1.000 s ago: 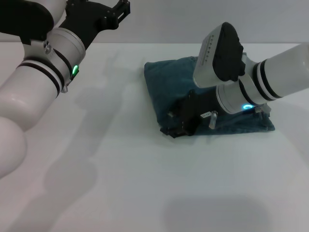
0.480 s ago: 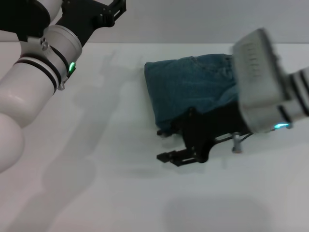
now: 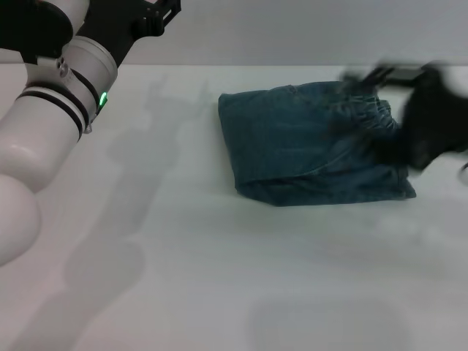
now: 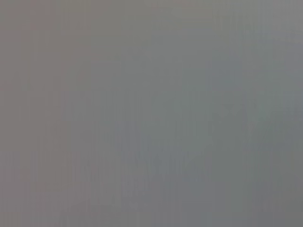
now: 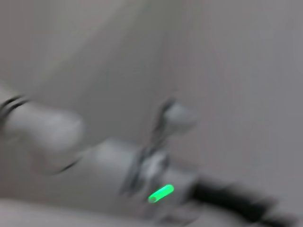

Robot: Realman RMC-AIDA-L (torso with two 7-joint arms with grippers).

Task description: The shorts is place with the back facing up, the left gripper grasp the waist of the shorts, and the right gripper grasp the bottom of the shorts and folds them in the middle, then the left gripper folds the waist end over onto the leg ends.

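The shorts (image 3: 292, 146) lie folded into a compact blue-green denim block on the white table, centre-right in the head view. Their ruffled elastic waist end (image 3: 369, 110) shows on top at the far right. My right gripper (image 3: 409, 110) is a dark moving smear above the bundle's right end, and whether it touches the cloth cannot be made out. My left gripper (image 3: 156, 13) is raised at the top left, far from the shorts and partly cut off by the picture's edge. The right wrist view shows the left arm with its green light (image 5: 161, 193). The left wrist view shows only plain grey.
The white table (image 3: 219, 278) stretches wide in front of and to the left of the shorts. The left arm (image 3: 51, 124) fills the left side of the head view. A grey wall runs behind the table.
My right gripper has left the near left corner of the folded shorts and swung fast up and to the right. The left arm has drifted slightly left. The shorts stay folded.
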